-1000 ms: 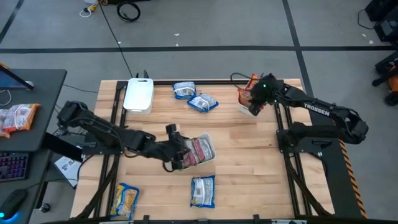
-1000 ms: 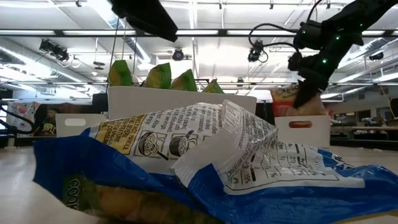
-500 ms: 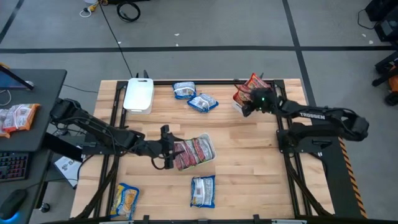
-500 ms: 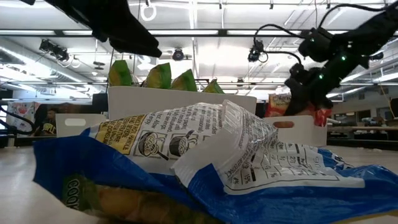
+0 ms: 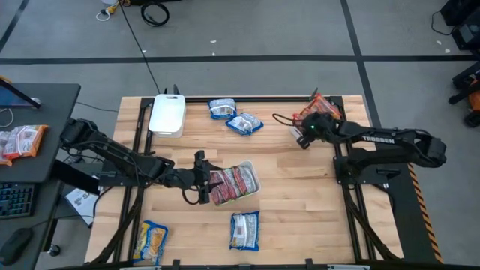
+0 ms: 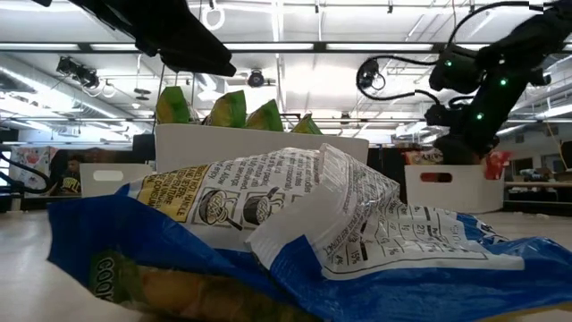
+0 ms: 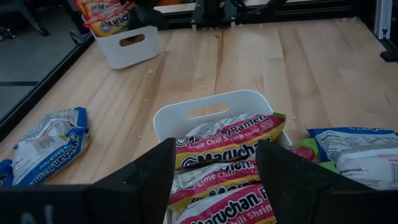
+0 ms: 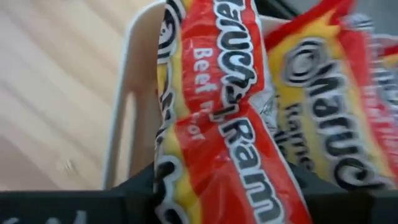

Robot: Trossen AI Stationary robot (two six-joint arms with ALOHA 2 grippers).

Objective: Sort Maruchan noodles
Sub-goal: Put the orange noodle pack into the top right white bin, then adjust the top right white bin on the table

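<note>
A white tray (image 5: 253,187) mid-table holds silvery-green and pink Maruchan packets (image 7: 227,146). My left gripper (image 5: 201,184) stands open at the tray's left end, its fingers on either side of the packets' near ends (image 7: 211,186), with no touch that I can make out. At the far right, a second white tray (image 8: 127,93) holds orange-red packets (image 5: 315,106). My right gripper (image 5: 304,135) is shut on one of them. Two blue-white packets (image 5: 244,124) lie flat at the far middle of the table. My right gripper holds an orange-red beef packet by its near end (image 8: 217,180), pinched between the two fingers. The fingers slant down toward the table's far right, along the packet. The packet's far part (image 8: 205,43) reaches into the tray beside another orange-red packet.
An upturned white tray (image 5: 166,114) sits at the far left. A blue-white packet (image 5: 244,229) and a yellow one (image 5: 150,241) lie near the front edge and the blue-white one fills the low view's foreground (image 6: 313,241). Bare wood lies between the two arms.
My left gripper drew back from over the middle tray toward the table's left and sank a little, then kept still. My right gripper sank and turned at the far-right tray, bringing the orange-red packet down from above the tray into it.
</note>
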